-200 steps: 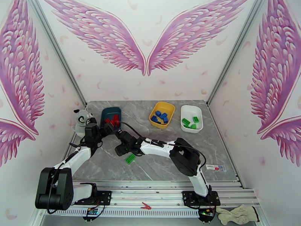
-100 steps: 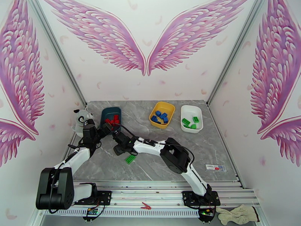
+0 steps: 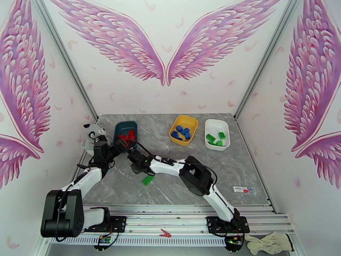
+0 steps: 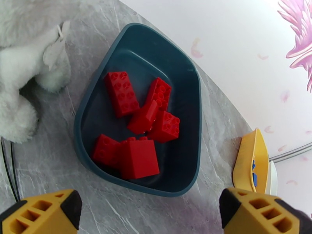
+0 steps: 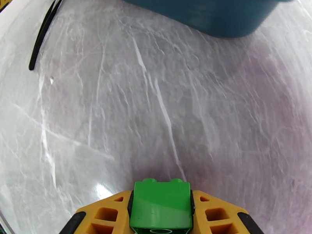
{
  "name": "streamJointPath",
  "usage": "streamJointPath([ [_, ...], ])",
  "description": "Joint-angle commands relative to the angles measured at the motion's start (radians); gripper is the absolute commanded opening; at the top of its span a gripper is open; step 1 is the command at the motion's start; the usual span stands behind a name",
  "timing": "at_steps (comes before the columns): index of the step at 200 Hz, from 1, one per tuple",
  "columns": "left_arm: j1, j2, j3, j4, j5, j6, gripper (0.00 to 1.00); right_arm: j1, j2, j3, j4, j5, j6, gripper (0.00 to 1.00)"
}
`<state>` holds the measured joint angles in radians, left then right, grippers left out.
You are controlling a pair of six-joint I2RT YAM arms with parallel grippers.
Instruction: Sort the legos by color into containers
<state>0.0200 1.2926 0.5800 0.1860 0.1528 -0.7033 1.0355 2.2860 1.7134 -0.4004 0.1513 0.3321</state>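
So: grey marble tabletop (image 3: 238, 167), teal tray (image 4: 197, 98) full of red legos (image 4: 138, 158) near the far-left corner, yellow tray (image 3: 192, 124) and white tray (image 3: 214, 124) along the far edge. My left pincer (image 4: 151, 207) hangs spread wide over the teal one. My right pincer (image 5: 160, 210) sits just on the near side of it, pinching a green lego (image 5: 160, 203).

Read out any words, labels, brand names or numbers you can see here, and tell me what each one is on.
White sticker with a red patch, on the table: printed, but too small to read.
Red legos in the teal tray: no lettering can be made out on the studs.
No other text is legible.
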Motion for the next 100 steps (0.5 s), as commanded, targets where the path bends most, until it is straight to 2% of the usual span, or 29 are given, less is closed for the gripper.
streamJointPath([
  [1, -0.029, -0.004, 0.004, 0.000, 0.001, 0.028, 0.99, 0.006, -0.120, -0.079, 0.045, 0.042, 0.014, 0.26],
  [47, -0.112, 0.004, 0.031, -0.009, -0.004, 0.060, 0.99, -0.036, -0.281, -0.217, 0.083, 0.071, 0.020, 0.24],
  [100, -0.304, 0.018, 0.095, -0.055, -0.066, 0.151, 0.99, -0.158, -0.423, -0.347, 0.089, 0.046, 0.048, 0.20],
])
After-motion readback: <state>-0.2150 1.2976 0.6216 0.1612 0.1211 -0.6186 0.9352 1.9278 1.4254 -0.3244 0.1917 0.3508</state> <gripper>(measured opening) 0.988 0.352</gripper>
